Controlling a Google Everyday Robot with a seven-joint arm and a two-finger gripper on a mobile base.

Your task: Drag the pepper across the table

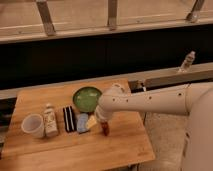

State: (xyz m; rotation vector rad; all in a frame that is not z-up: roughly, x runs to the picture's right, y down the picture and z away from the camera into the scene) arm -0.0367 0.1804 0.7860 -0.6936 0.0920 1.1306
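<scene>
One white arm reaches in from the right over the tabletop. Its end effector points down just in front of the green bowl. The pepper — small and dark red — is right by the tip of the end effector, near the middle of the tabletop; whether it is clamped or not, I cannot tell. Just to the left lie a blue sponge and a black-and-white striped block. Beyond them stand a small bottle and a white cup — all roughly in a row.
</scene>
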